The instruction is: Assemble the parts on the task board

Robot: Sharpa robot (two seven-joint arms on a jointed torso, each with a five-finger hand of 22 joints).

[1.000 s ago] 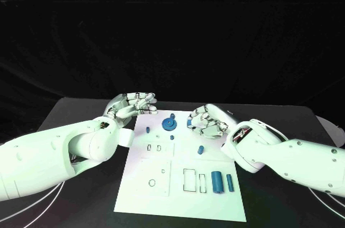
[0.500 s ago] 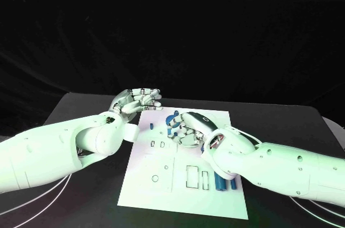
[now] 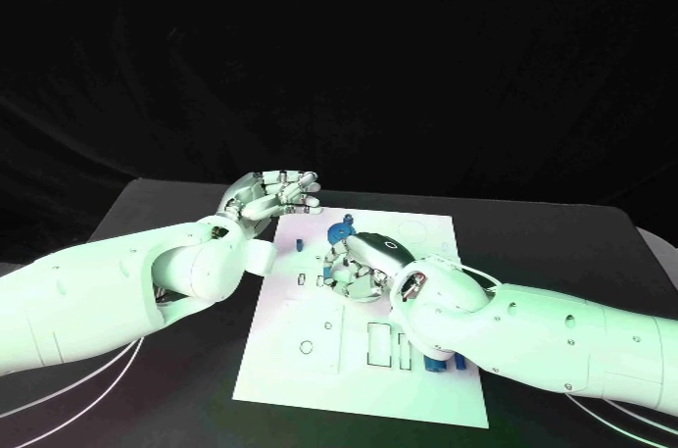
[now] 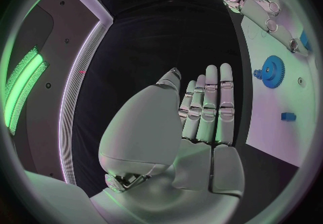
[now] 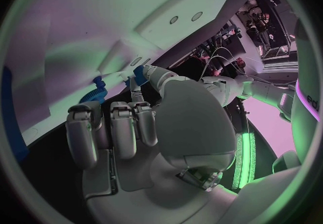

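The white task board [image 3: 367, 370] lies in the middle of the black table. A blue gear [image 3: 341, 231] sits near its far end, also seen as the blue gear [image 4: 272, 70] with a small blue block [image 4: 288, 117] close by. My right hand [image 3: 361, 264] hovers low over the board's middle, just in front of the gear, its fingers curled. It pinches a small blue part [image 5: 139, 75] at its fingertips. My left hand [image 3: 270, 196] is raised off the board's far left corner and holds nothing, fingers stretched out side by side [image 4: 207, 106].
Two blue cylinders [image 3: 442, 363] lie near the board's front right, partly behind my right forearm [image 3: 537, 335]. Rectangular cut-outs [image 3: 376, 346] and a small round hole [image 3: 307, 348] mark the board's front half. My left forearm [image 3: 99, 296] covers the table's left side.
My right hand has moved from the board's far right edge to over its middle, carrying the small blue part. The left hand has stayed roughly where it was.
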